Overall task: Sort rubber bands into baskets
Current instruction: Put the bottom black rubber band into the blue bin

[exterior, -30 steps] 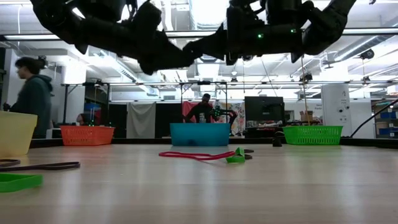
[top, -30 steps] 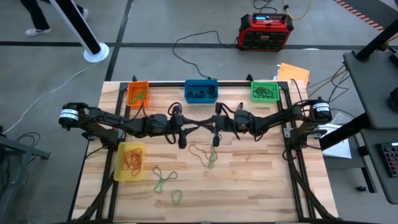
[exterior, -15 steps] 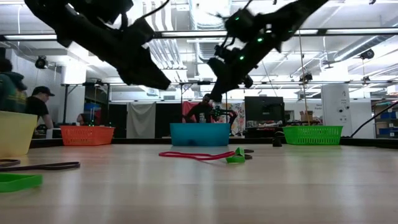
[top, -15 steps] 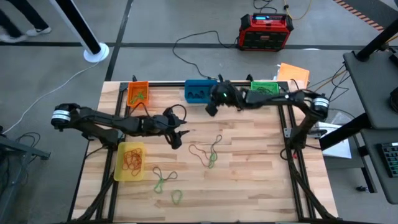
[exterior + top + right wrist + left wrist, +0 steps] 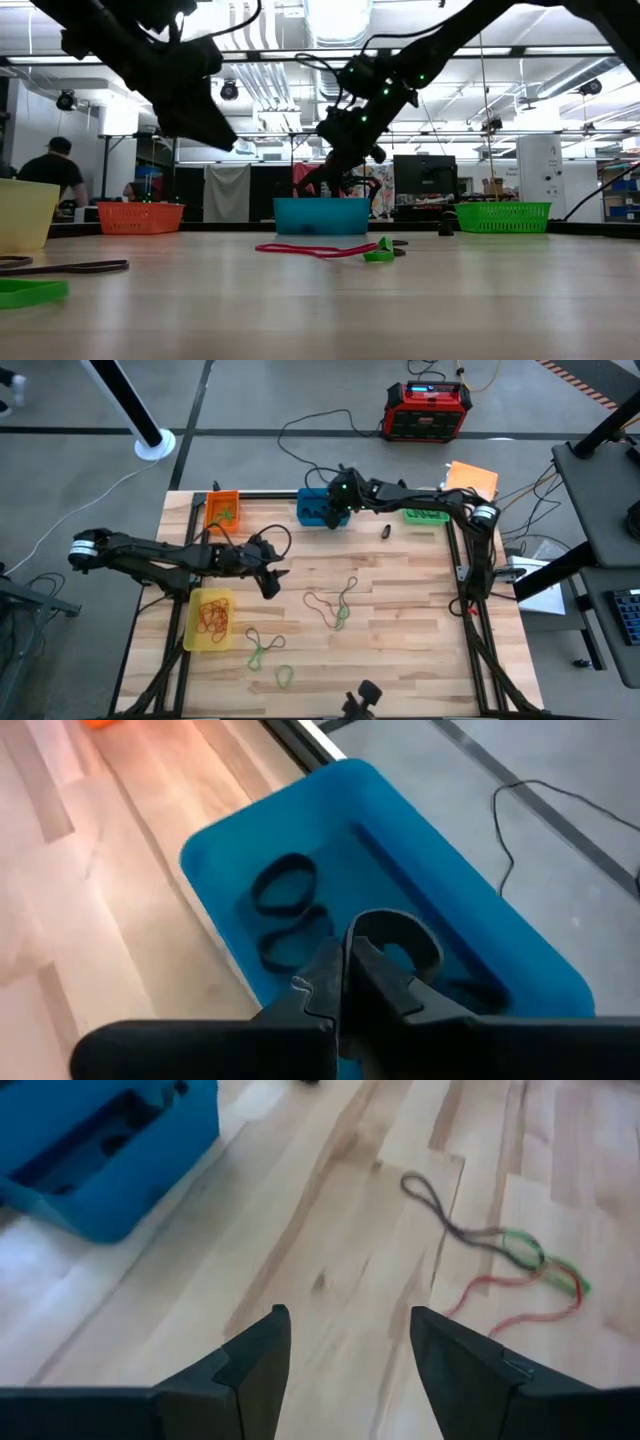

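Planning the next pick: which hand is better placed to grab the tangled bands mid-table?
Left. The left hand is open and empty, beside the tangled bands. The right hand is shut on a black band over the blue basket.

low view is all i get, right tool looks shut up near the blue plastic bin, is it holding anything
observer: yes, the right tool is shut on a black rubber band loop, above the blue rectangular plastic bin.
operator: anything in that bin already
observer: at least two black bands lie on its floor.
operator: and the left tool
observer: the left tool is open and empty above the wooden table, with the tangle of green, red and dark bands ahead of it.
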You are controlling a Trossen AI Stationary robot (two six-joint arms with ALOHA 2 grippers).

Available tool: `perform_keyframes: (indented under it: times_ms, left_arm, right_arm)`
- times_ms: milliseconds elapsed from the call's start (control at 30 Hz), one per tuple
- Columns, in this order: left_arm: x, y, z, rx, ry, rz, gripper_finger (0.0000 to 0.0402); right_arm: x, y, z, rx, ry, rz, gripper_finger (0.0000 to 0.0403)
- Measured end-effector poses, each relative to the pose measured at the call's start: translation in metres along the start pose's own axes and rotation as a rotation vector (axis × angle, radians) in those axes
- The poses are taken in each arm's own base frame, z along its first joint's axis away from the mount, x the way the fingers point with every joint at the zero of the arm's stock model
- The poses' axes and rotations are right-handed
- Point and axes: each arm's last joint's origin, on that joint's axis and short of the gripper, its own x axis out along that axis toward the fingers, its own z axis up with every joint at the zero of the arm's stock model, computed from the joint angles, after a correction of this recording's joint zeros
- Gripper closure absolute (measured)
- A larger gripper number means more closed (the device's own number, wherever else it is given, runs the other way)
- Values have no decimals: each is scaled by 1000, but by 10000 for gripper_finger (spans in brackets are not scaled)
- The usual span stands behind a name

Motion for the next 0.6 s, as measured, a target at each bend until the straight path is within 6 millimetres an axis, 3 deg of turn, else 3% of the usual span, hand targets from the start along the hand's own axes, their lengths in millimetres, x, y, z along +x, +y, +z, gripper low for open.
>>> perform_keyframes:
  times_ms: [233,600]
  left_arm:
    - [3,-1,-7,-16,71,-28,212]
    - [3,-5,-11,-76,151,-154,212]
  right_arm:
    - [4,0,1,12,2,-5,374]
    - [-1,0,4,17,-7,-7,303]
